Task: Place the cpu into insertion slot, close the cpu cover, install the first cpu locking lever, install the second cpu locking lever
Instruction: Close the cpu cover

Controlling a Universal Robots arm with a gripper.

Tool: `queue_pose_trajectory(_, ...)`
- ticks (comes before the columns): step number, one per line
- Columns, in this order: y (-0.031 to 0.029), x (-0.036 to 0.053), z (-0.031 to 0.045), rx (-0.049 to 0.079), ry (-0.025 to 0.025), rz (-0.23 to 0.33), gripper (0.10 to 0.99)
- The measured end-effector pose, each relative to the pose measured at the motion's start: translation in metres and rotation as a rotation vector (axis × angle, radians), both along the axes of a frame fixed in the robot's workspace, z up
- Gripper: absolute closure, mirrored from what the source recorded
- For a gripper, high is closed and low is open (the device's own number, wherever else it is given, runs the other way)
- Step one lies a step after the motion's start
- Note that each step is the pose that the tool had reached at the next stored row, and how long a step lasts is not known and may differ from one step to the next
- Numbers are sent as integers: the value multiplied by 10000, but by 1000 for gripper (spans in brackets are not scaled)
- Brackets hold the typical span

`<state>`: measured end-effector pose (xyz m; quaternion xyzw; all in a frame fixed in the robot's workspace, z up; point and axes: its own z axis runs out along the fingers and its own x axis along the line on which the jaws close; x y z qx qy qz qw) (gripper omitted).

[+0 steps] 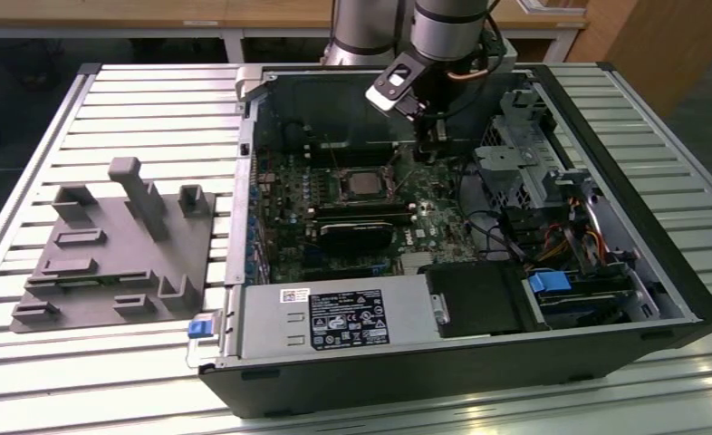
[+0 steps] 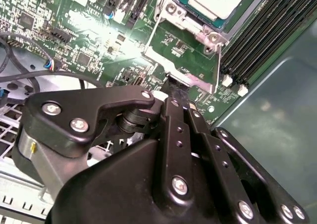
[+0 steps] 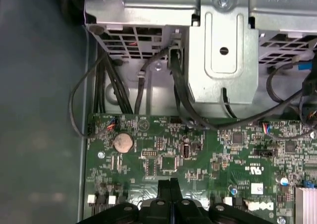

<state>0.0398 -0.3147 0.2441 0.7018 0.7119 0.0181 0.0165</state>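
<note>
In the exterior view the gripper (image 1: pixel 430 152) hangs low inside the open computer case (image 1: pixel 677 272); the cpu (image 1: pixel 359 184) lies on the motherboard (image 1: pixel 290 208) at about eight o'clock from it, near but apart. The second wrist view adds the cpu cover (image 2: pixel 190 13) framing the chip; the first wrist view shows the fingers (image 3: pixel 165 189) pressed together, pinching nothing.

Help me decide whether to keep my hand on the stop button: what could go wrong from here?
The gripper sits low over the motherboard beside the cpu cover; a slip could scrape small parts there. The thin locking lever beside it may spring free if pushed off-centre. Black cables from the drive cage hang near the gripper and could snag.
</note>
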Motion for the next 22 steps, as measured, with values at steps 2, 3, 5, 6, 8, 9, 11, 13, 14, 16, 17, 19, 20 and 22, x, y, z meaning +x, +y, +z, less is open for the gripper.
queue_pose_trajectory(2, 0, -23, 0, 0, 0, -1, 980)
queue_pose_trajectory(3, 0, -36, 0, 0, 0, -1, 980)
queue_pose_trajectory(5, 0, -63, -1, 0, 0, -1, 980)
queue_pose_trajectory(6, 0, -93, -2, 1, 0, -1, 980)
queue_pose_trajectory(8, 0, -140, -2, 0, 0, -2, 980)
queue_pose_trajectory(9, 0, -148, -2, 1, 0, -1, 980)
queue_pose_trajectory(11, 0, -198, -2, 0, 0, 0, 980)
queue_pose_trajectory(13, 0, -241, -3, 0, 0, -2, 980)
queue_pose_trajectory(14, 0, -262, -3, 1, 0, -1, 980)
queue_pose_trajectory(16, 1, -305, -5, 1, 0, 0, 980)
queue_pose_trajectory(17, 2, -325, -5, 1, 0, -1, 980)
queue_pose_trajectory(19, 3, -361, -7, 1, 0, -1, 980)
queue_pose_trajectory(20, 3, -377, -7, 1, 0, 0, 980)
queue_pose_trajectory(22, 4, -406, -10, -1, 1, -1, 980)
